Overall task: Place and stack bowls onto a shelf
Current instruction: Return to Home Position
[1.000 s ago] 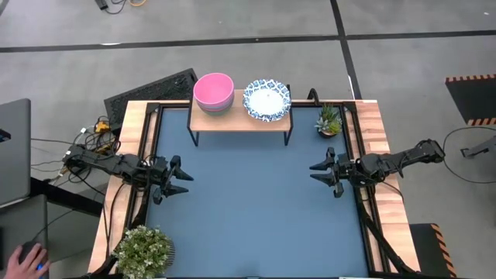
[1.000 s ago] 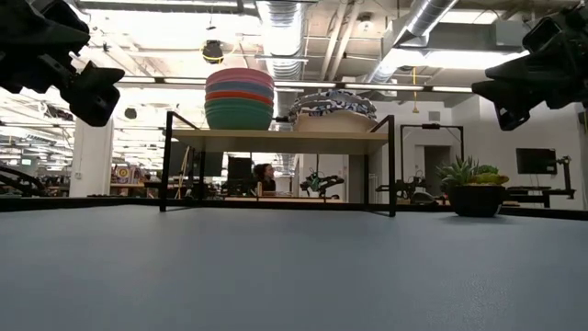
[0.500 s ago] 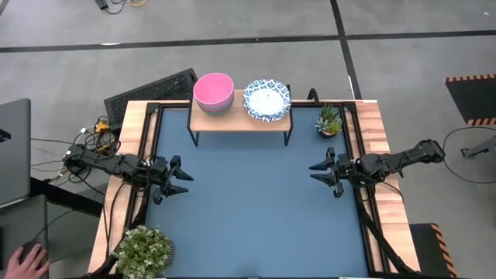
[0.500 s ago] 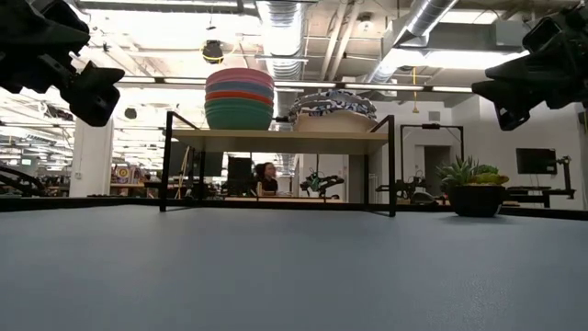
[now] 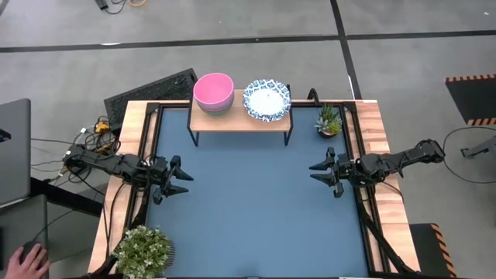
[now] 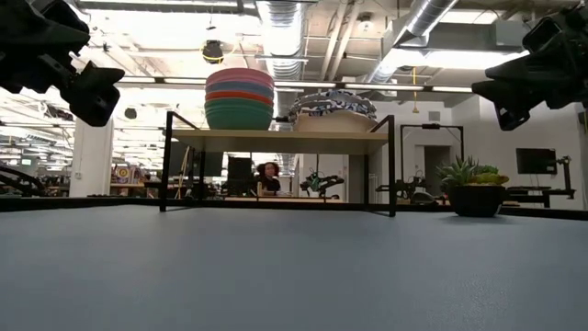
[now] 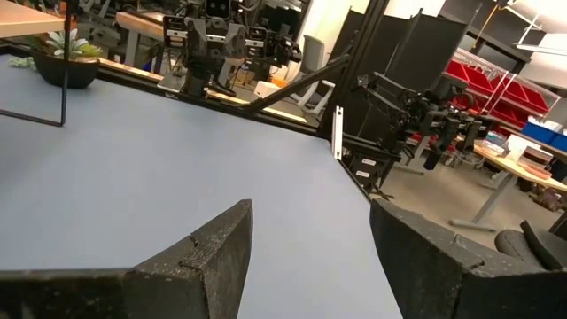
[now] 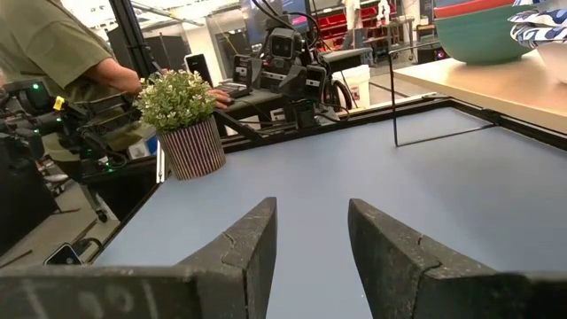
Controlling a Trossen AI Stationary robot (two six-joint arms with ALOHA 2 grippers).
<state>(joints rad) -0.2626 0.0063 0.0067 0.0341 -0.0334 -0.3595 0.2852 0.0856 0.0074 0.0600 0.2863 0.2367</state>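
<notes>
The shelf stands at the table's far edge on thin black legs. A stack of plain bowls with a pink one on top rests on its left half; in the low view the stack shows pink, blue and green bowls. White bowls with blue-patterned rims sit on its right half. My left gripper is open and empty over the table's left side. My right gripper is open and empty over the right side. Both hang above the blue mat.
A small potted plant stands at the far right corner and a bushy plant in a striped pot at the near left corner. The blue mat lies bare between the arms. A person's hand rests left of the table.
</notes>
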